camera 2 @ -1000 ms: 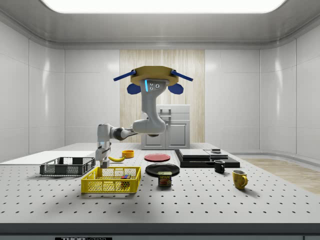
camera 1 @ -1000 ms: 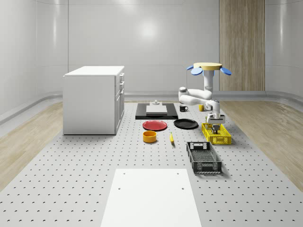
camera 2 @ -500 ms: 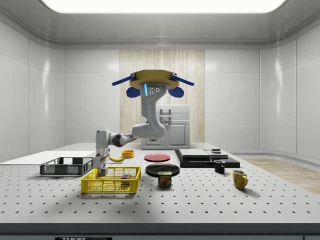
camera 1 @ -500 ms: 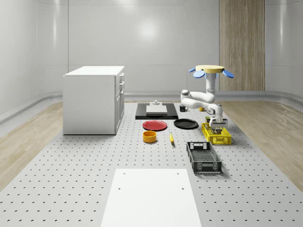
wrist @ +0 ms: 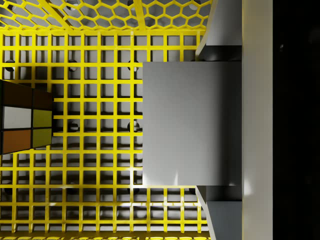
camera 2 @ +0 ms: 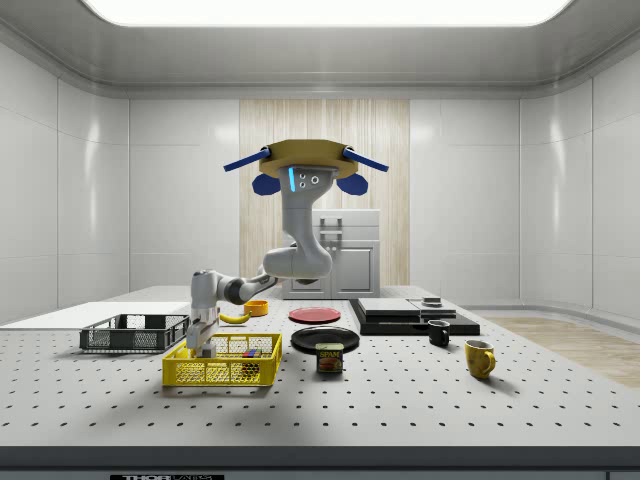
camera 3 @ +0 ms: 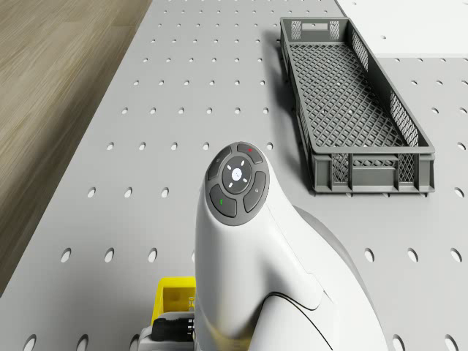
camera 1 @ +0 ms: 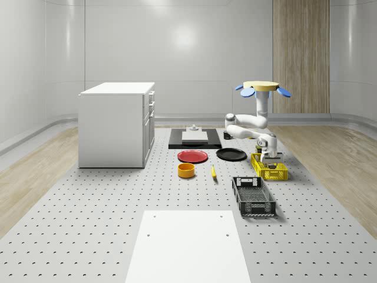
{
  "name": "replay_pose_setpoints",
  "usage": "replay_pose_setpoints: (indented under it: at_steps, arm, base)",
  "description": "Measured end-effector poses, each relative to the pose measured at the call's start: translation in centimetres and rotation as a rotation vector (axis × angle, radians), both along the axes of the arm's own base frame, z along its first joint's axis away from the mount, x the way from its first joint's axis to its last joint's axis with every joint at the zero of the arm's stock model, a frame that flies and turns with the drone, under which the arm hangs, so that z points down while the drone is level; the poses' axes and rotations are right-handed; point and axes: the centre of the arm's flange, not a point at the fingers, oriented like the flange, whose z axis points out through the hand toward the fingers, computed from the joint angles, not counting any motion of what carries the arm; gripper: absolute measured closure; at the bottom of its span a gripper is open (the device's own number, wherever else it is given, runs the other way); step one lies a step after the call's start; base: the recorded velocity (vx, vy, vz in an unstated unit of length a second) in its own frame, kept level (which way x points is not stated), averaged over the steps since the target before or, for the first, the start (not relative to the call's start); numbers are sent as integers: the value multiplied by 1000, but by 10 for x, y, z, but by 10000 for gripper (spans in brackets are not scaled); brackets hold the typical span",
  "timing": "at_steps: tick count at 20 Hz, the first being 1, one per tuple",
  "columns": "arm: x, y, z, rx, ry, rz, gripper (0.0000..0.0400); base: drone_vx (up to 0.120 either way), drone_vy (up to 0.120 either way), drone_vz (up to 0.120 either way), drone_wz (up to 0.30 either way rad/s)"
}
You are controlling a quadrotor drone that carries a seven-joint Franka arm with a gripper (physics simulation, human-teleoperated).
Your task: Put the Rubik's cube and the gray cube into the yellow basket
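Note:
The drone point(camera 1: 262, 87) hovers above the table just behind the yellow basket point(camera 1: 270, 171), its arm bent down into it. My gripper point(camera 2: 200, 346) is inside the basket point(camera 2: 222, 373), at the end nearest the black crate. In the wrist view the gray cube point(wrist: 192, 125) sits between the two fingers point(wrist: 222, 30), which press on its opposite sides just above the basket's mesh floor point(wrist: 90, 200). The Rubik's cube point(wrist: 22, 122) lies on that floor beside it, and its colours show.
A black crate point(camera 1: 253, 196) lies near the basket toward the front; it is also in the drone view point(camera 3: 351, 102). A black plate point(camera 1: 231, 154), red plate point(camera 1: 192, 156), orange bowl point(camera 1: 186, 170) and banana point(camera 1: 213, 171) lie to the whole-scene view's left. A can point(camera 2: 329, 358) stands nearby.
The arm has lowered the gripper with the gray cube down into the yellow basket. The drone shifted slightly to the whole-scene view's right early on, then held.

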Motion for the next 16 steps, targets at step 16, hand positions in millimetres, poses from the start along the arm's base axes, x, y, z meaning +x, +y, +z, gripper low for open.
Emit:
replay_pose_setpoints:
  at_steps: [16]
  arm:
    - [0,0,-20,0,0,0,5]
  base:
    - [0,0,0,0]
